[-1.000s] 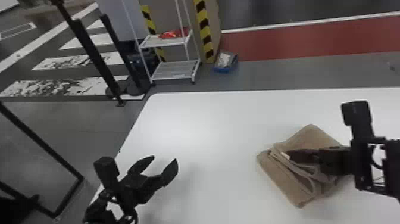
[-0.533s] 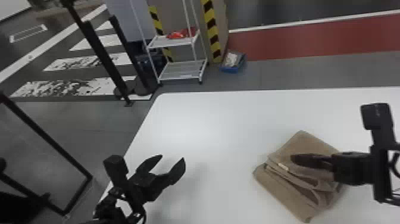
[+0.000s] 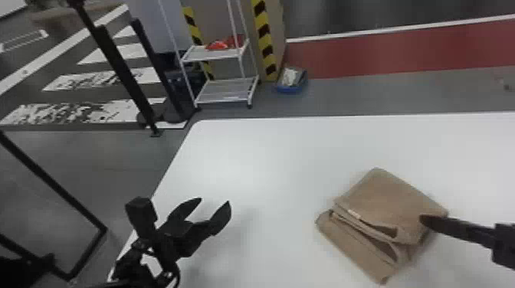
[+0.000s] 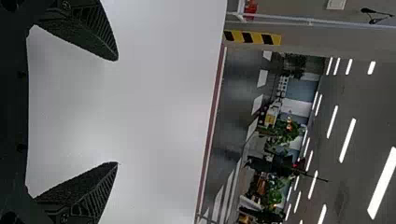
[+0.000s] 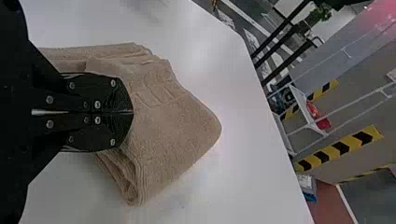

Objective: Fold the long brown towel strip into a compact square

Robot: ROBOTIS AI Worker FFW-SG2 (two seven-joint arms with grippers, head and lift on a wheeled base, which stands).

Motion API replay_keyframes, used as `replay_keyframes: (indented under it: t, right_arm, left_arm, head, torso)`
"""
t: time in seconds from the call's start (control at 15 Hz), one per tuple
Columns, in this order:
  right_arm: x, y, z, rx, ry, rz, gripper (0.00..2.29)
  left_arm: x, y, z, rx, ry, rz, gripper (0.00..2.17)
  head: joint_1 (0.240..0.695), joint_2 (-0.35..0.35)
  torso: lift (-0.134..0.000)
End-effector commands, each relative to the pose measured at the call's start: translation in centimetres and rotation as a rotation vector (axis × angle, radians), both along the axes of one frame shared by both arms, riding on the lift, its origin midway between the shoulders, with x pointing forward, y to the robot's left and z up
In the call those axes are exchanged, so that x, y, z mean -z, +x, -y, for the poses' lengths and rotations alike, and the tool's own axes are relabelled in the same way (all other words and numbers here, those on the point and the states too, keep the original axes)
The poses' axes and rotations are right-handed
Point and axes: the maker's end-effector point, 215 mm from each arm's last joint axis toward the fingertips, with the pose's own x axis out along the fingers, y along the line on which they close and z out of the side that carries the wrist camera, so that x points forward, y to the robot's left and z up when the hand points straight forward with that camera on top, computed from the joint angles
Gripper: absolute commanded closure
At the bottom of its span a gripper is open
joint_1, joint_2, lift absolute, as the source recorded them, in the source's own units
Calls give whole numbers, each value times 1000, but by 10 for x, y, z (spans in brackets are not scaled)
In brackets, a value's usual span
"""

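Note:
In the head view the brown towel (image 3: 391,199) lies folded in a layered bundle on the right part of the white table, with a loose fold along its near-left side. My right gripper (image 3: 425,220) is at the bundle's right edge. The right wrist view has the right gripper (image 5: 132,112) with its fingers pressed together, in front of the towel (image 5: 173,126); nothing can be seen between them. My left gripper (image 3: 214,205) stands open over the table's left part, away from the towel; in the left wrist view the left gripper (image 4: 116,112) has bare tabletop between its fingers.
The white table (image 3: 268,161) has its left edge running beside the left arm. Beyond its far edge, on the floor, stand a white shelf rack (image 3: 226,92) and a blue bin (image 3: 292,80).
My right gripper has drawn back to the right, from over the towel's middle to its right edge. The head view has shifted a little, and the left gripper still stands open.

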Motion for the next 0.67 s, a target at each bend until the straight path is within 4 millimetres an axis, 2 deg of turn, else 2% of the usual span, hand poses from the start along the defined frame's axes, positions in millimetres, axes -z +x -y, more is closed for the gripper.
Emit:
replay_keyframes:
  t: [0.0,0.2,0.4,0.6]
  right_arm:
    - [6,10,20,48,-25,-26,2118]
    - [18,19,26,64,-53,-57,2118]
    - [22,6,26,70,-13,-130,2118]
    - [13,9,38,96,17,-123,2118]
  left_arm:
    - [2,-1,0,0,0,-4,87]
    - [2,-1,-1,-2,1,-2,87]
    - [5,1,-4,-7,8,-4,87]
    - [8,6,-3,-8,5,-5,87]
  head:
    - [695,266]
    - [695,235]
    - [695,229]
    - [695,232]
  torso:
    - [-125]
    - [-125]
    - [-125]
    - [-125]
